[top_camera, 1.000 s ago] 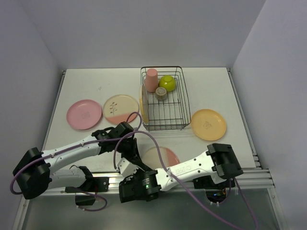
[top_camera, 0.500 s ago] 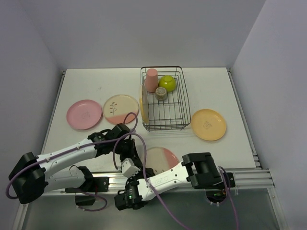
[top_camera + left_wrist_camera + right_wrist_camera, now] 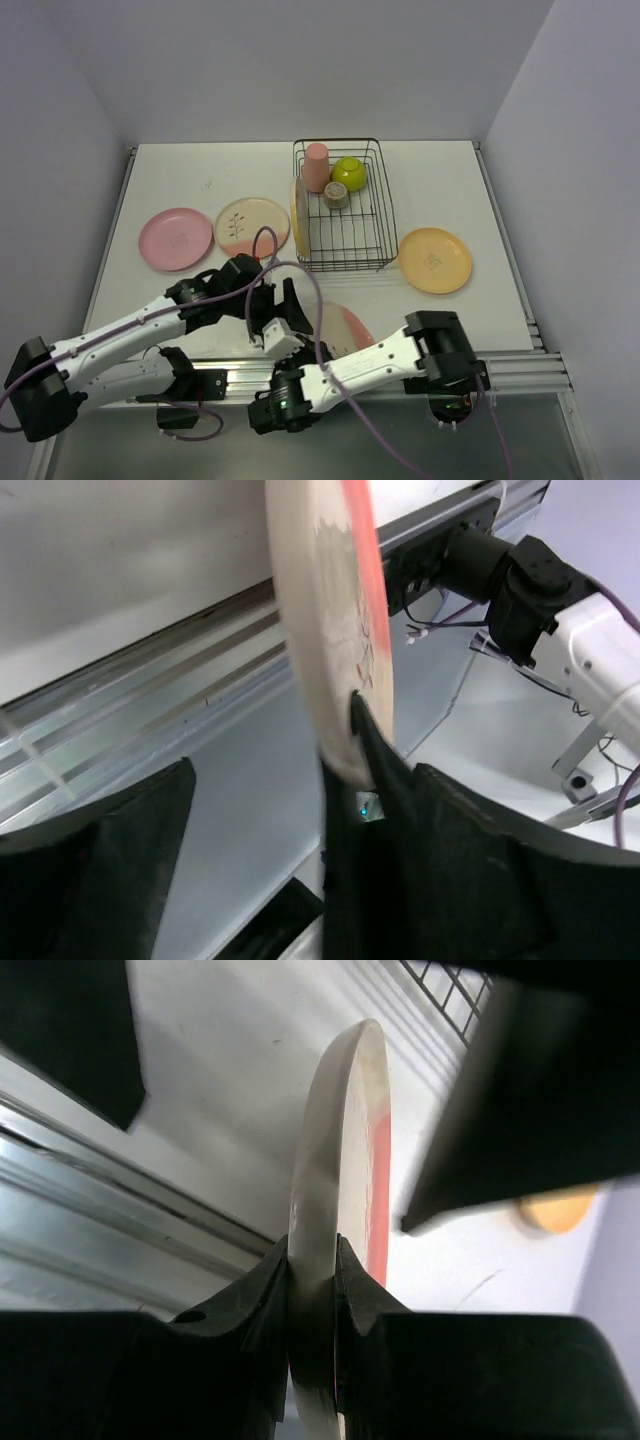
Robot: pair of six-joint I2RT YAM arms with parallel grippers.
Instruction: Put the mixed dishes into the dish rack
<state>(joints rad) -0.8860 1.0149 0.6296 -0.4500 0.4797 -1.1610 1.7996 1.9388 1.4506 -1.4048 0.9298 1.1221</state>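
Cream-and-pink plate (image 3: pixel 335 1190), on edge before the dish rack (image 3: pixel 384 210): my right gripper (image 3: pixel 312 1260) pinches its rim, left gripper (image 3: pixel 262 790) gapes wide; arms hide part.

Left arm (image 3: pixel 120 332) and right arm (image 3: pixel 375 356): white tube links, black joint housings, chunky black shoulder blocks. A purple cable (image 3: pixel 316 300) loops off each arm and runs along the links. Small green light (image 3: pixel 284 403) on the right arm's black wrist section. Left gripper (image 3: pixel 270 740): matte black, broad wedge-shaped fingers. Right gripper (image 3: pixel 312 1280): same matte black, fingers narrowing to rounded tips.
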